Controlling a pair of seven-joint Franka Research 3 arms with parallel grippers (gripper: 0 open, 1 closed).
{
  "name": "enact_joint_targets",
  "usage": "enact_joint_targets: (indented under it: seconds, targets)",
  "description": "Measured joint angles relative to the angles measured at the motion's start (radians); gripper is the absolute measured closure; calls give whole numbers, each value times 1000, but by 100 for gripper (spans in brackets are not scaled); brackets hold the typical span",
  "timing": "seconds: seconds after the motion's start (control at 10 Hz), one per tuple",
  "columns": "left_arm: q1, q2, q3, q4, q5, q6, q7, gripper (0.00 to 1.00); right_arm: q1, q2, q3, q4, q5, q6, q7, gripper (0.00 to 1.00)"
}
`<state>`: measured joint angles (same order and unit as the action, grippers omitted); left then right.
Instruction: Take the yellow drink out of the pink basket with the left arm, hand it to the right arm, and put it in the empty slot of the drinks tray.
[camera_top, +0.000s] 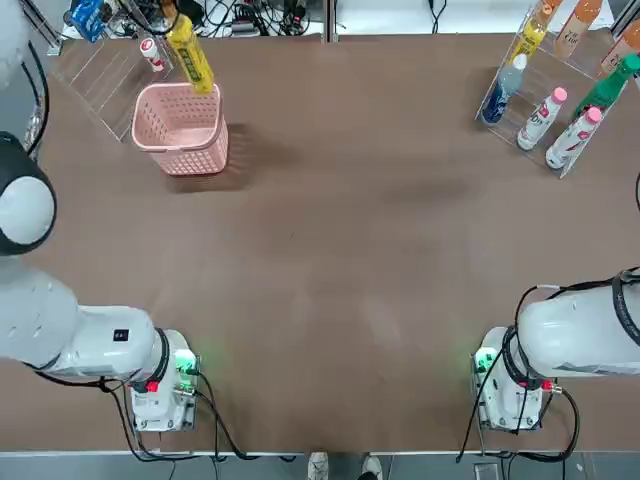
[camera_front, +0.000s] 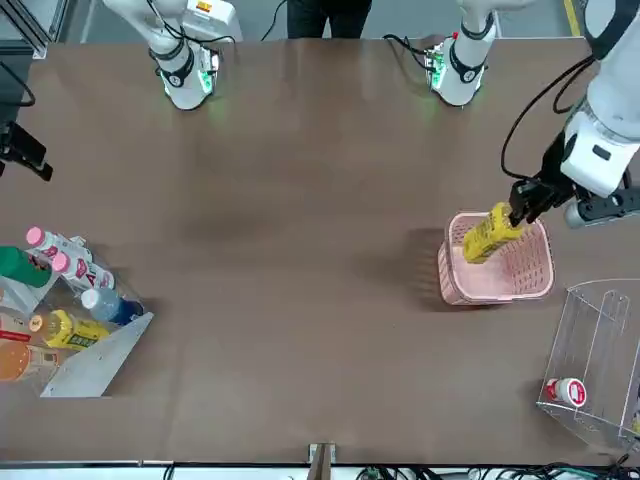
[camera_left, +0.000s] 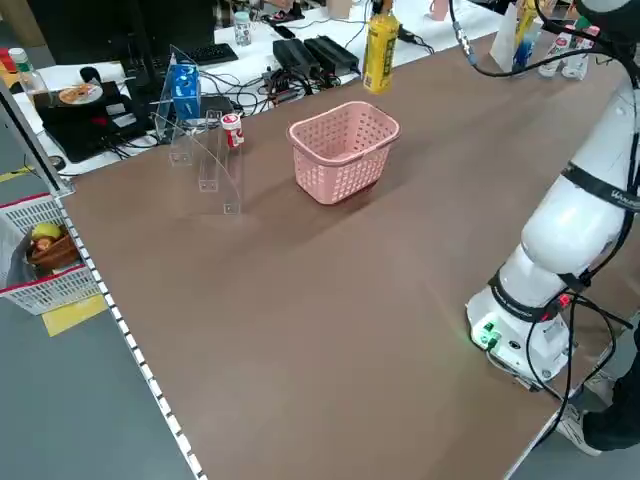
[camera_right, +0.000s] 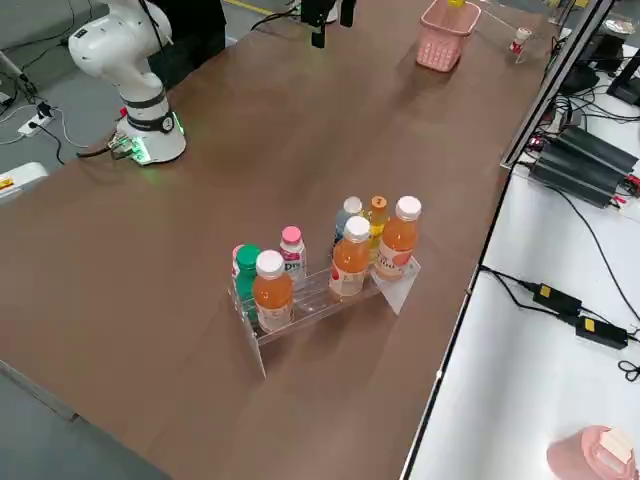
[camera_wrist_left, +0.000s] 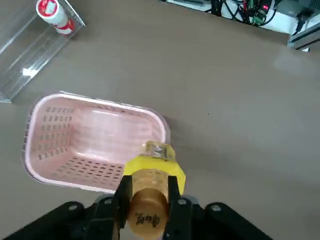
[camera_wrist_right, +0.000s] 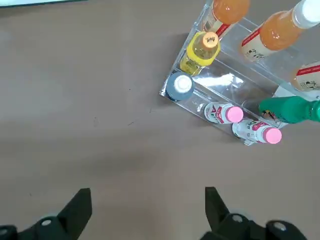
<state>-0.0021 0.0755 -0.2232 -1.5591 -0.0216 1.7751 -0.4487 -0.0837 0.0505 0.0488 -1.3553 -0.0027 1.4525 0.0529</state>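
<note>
The yellow drink hangs tilted above the far rim of the pink basket, lifted clear of it. My left gripper is shut on the bottle's neck just under the orange-brown cap, and shows in the front view as the gripper on the right, over the basket. My right gripper hovers open and holds nothing, above the table short of the drinks tray. The tray stands at the far right with several bottles. A bare clear lane, the empty slot, lies beside the pale yellow bottle.
A clear acrylic stand with a small red-and-white bottle sits just left of the basket. Cables and boxes lie beyond the table's far edge. The wide brown tabletop stretches between basket and tray. A person's shoes show at the near edge.
</note>
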Motion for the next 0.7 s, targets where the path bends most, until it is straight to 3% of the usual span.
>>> enact_joint_targets:
  seconds: [0.7]
  targets:
    - [-4, 61, -117, 7, 0, 0, -219, 67, 0, 0, -1, 0, 0, 0, 0, 0]
